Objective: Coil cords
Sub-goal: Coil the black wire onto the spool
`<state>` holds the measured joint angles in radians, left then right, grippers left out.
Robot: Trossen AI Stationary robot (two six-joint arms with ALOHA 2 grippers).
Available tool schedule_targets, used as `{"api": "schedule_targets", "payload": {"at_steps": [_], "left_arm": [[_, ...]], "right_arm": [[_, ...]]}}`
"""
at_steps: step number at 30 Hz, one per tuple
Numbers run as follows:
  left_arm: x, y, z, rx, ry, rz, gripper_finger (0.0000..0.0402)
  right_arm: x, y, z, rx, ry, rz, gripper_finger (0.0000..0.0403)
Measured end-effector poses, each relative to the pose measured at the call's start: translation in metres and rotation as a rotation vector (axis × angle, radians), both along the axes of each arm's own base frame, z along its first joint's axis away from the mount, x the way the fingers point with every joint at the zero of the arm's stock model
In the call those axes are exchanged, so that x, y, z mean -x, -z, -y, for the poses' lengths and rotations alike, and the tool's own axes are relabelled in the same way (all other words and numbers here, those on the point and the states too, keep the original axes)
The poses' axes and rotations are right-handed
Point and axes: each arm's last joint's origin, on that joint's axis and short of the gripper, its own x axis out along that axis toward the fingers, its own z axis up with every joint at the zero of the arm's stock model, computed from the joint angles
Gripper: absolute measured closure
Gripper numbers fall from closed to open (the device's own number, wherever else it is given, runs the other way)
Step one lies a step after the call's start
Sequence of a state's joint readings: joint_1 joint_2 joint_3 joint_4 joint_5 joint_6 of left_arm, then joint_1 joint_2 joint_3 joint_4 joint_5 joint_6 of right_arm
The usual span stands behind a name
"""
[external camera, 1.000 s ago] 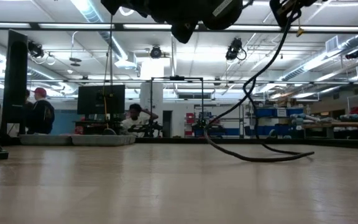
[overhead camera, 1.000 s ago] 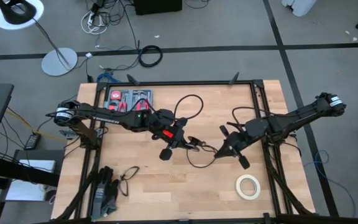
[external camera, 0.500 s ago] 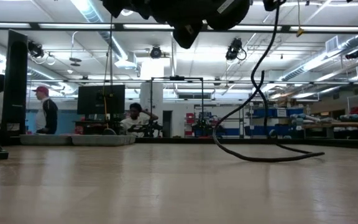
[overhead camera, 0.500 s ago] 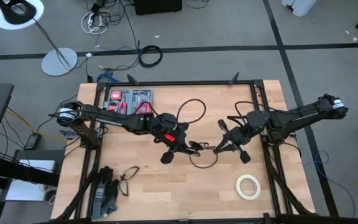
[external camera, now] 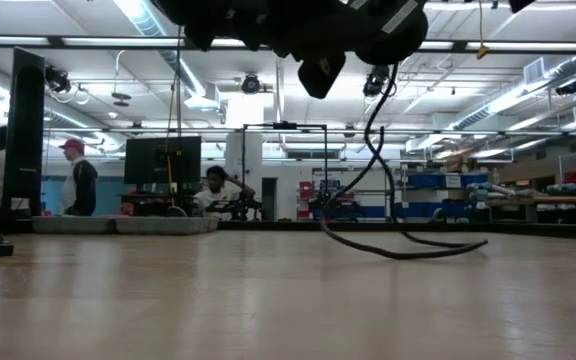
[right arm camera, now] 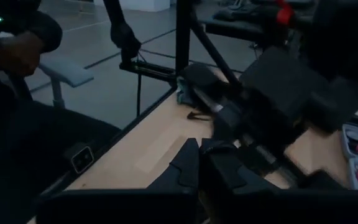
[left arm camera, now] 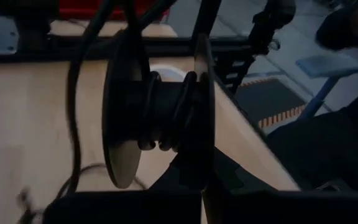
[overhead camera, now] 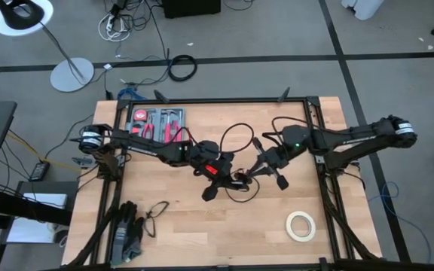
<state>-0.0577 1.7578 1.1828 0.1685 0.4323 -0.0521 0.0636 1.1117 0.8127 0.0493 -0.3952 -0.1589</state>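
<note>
Both arms meet at the centre of the high view. The left gripper is shut, with a spool in front of its fingers and the cord wound round its core, and a loop arches toward the upper middle. The right gripper sits just right of it, fingers closed, apparently pinching the cord. Slack trails across the table at low-view centre.

Robotics lab or workshop: open hall with ceiling strip lights, monitors, shelving with blue bins, people at benches, wooden framed table.
</note>
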Motion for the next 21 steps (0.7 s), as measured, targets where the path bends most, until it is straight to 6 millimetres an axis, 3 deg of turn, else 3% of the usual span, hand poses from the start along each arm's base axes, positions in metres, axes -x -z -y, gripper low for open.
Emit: {"api": "schedule_targets", "payload": {"at_steps": [21], "left_arm": [[-0.004,-0.005,0.006,0.006,0.122,0.118,0.0402]], "right_arm": [[-0.05,0.018,0.024,-0.036,-0.133,-0.032,0.039]]}}
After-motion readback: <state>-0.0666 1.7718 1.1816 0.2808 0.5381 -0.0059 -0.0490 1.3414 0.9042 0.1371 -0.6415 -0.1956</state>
